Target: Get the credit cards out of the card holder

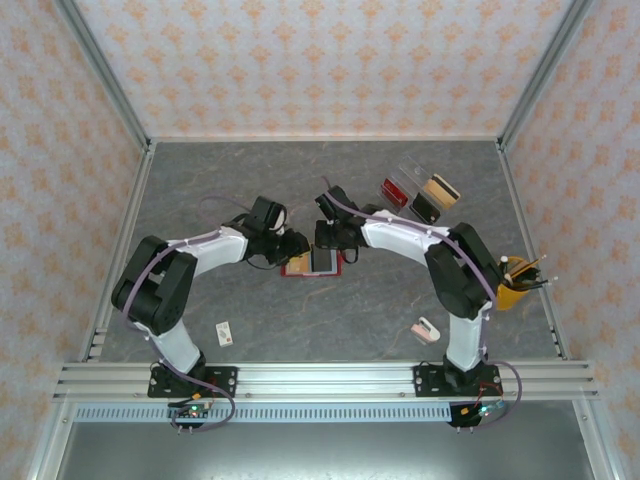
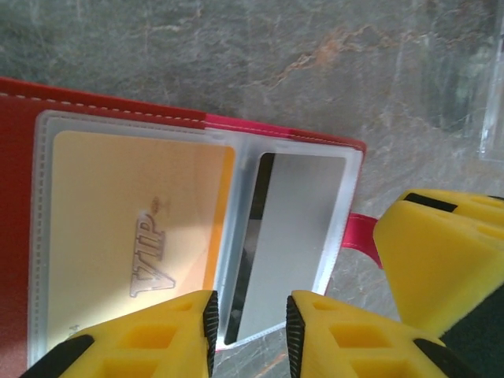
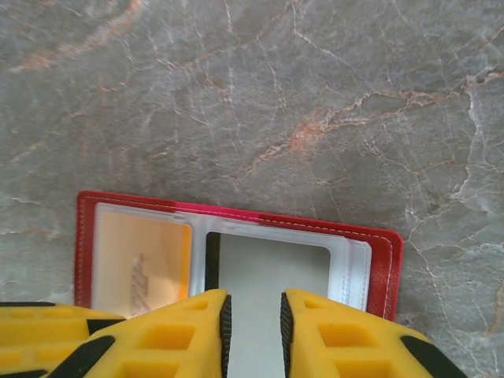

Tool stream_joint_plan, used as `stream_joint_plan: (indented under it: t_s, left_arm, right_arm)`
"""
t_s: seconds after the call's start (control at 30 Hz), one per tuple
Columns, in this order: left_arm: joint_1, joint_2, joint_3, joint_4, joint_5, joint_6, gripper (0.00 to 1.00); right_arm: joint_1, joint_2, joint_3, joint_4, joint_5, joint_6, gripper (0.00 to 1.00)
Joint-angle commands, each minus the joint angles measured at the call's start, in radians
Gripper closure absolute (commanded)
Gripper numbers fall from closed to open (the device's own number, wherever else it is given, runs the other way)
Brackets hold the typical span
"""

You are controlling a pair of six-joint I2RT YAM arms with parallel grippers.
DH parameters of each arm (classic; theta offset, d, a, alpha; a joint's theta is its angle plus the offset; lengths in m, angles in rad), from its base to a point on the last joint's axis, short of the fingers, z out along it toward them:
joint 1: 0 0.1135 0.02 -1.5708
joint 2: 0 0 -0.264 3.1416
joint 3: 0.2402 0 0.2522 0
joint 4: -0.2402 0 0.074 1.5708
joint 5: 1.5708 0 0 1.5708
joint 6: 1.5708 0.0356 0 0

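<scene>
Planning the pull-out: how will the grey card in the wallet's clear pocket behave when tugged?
The grey card looks thin, flat, glossy: probably stiff, light, slippery. The snug clear pocket may cling, so the card holder could drag along.

Cropped by left wrist view's left and bottom edges: card holder (image 2: pixel 118 87). Hidden behind left gripper (image 2: pixel 252 303): near ends of yellow credit card (image 2: pixel 134 220) and grey credit card (image 2: pixel 299 220). Blurred at right: clear tray (image 2: pixel 492 94).
</scene>
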Motion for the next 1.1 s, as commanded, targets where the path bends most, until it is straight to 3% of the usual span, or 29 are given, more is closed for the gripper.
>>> stream_joint_plan:
  t_s: [0.0, 0.5, 1.07]
  left_arm:
    - [-0.002, 0.021, 0.023, 0.033, 0.019, -0.013, 0.70]
    - [-0.006, 0.084, 0.048, 0.042, 0.056, 0.008, 0.76]
    - [-0.007, 0.143, 0.060, 0.063, 0.102, 0.021, 0.77]
  right_arm:
    - [-0.001, 0.026, 0.026, -0.084, -0.010, -0.016, 0.76]
    - [-0.004, 0.095, 0.028, -0.135, 0.028, -0.021, 0.76]
    - [-0.020, 0.118, -0.011, -0.093, -0.038, 0.005, 0.77]
